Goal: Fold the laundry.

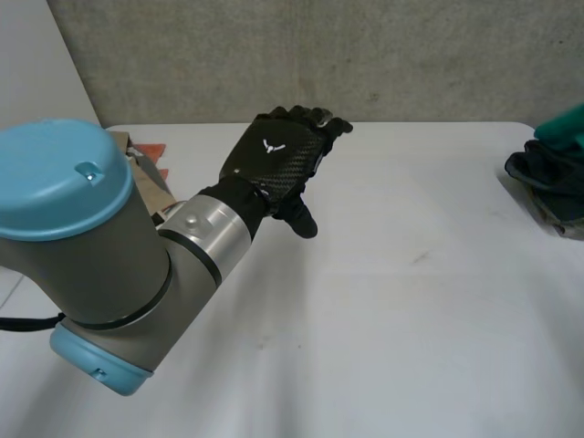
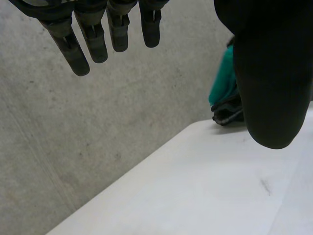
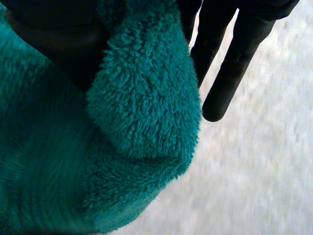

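– On the white table point(image 1: 383, 301), at its right edge: what is recorded?

– One pile of laundry. A teal fleecy towel point(image 1: 564, 126) sits uppermost. A dark crumpled garment point(image 1: 546, 178) lies below it, touching it.

– State of the right hand point(image 3: 237, 68)?

– Clamped on the teal fleecy towel. In the right wrist view the fabric runs up between the thumb and the straight fingers, and a thick fold bulges under the palm. Two of the fingers reach past the fold, just beside it.

– And the left hand point(image 1: 274, 160)?

– It holds nothing. It hangs above the far middle of the table, well apart from the pile. The back of the hand faces up and the fingers point toward the grey concrete wall point(image 1: 365, 55). In the left wrist view its fingers point(image 2: 73, 51) are straight and stand apart from the thumb. Towel and garment show beyond the thumb, at the table's edge.

– Other items?

– The left arm point(image 1: 82, 255), with its grey joint and light-blue cap, is at the near left. Behind it lie brown and orange flat pieces point(image 1: 146, 169), partly hidden. What they are cannot be told.
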